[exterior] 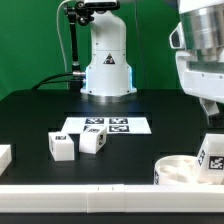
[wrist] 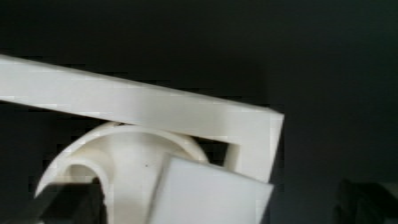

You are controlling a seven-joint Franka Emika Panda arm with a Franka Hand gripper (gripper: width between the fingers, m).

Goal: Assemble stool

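Note:
The round white seat (exterior: 180, 171) lies at the exterior view's right, near the front bar. My gripper (exterior: 210, 128) hangs over it and is open over a white tagged leg (exterior: 212, 152), upright at the seat's right side. In the wrist view the leg (wrist: 199, 195) shows between my gripper (wrist: 210, 208) jaws, with the seat's curved rim (wrist: 111, 155) just behind it. Two more tagged legs (exterior: 62, 147) (exterior: 92, 140) stand on the black table left of centre.
The marker board (exterior: 105, 126) lies flat mid-table in front of the robot base (exterior: 107, 70). Plain white bars run along the front edge (exterior: 90, 194) and at the left (exterior: 5, 156). They form a corner (wrist: 178, 100) beyond the seat in the wrist view.

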